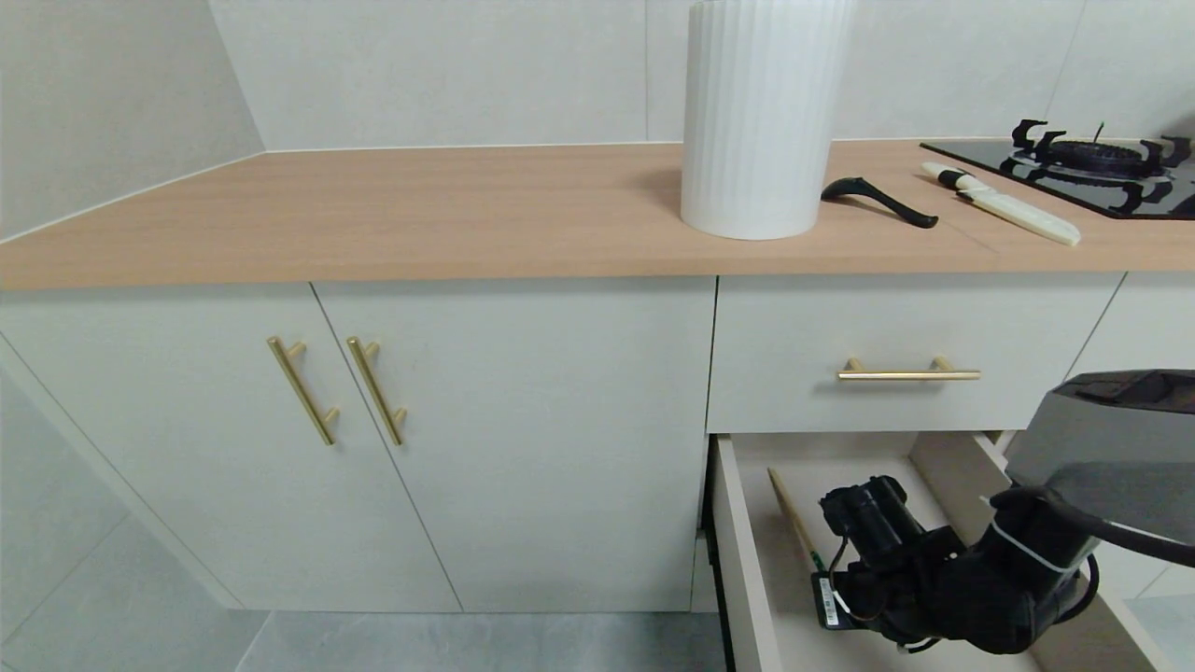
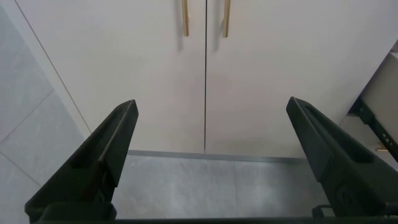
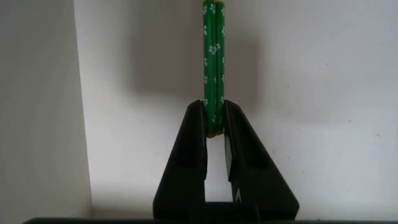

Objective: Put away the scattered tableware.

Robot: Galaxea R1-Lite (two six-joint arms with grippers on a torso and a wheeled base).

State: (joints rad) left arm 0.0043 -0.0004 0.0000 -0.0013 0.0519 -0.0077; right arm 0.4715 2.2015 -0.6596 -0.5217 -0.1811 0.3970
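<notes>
Chopsticks (image 3: 213, 62): pair, green patterned ends, wooden shafts, inside open drawer (image 1: 742, 560) near its left wall. Tips point toward far end of drawer. Right gripper (image 3: 214, 118) pinches green ends, fingers pressed tight on both sticks. Can't tell whether sticks touch drawer floor.

Left gripper (image 2: 211, 109): fingers spread wide, nothing between, facing cabinet doors (image 2: 205, 74) low near floor.

On countertop (image 1: 373, 205), far right: white ribbed canister (image 1: 756, 121), black-handled tool (image 1: 878, 201) just beside, white knife (image 1: 1004, 205), hob (image 1: 1092, 168) beyond.
</notes>
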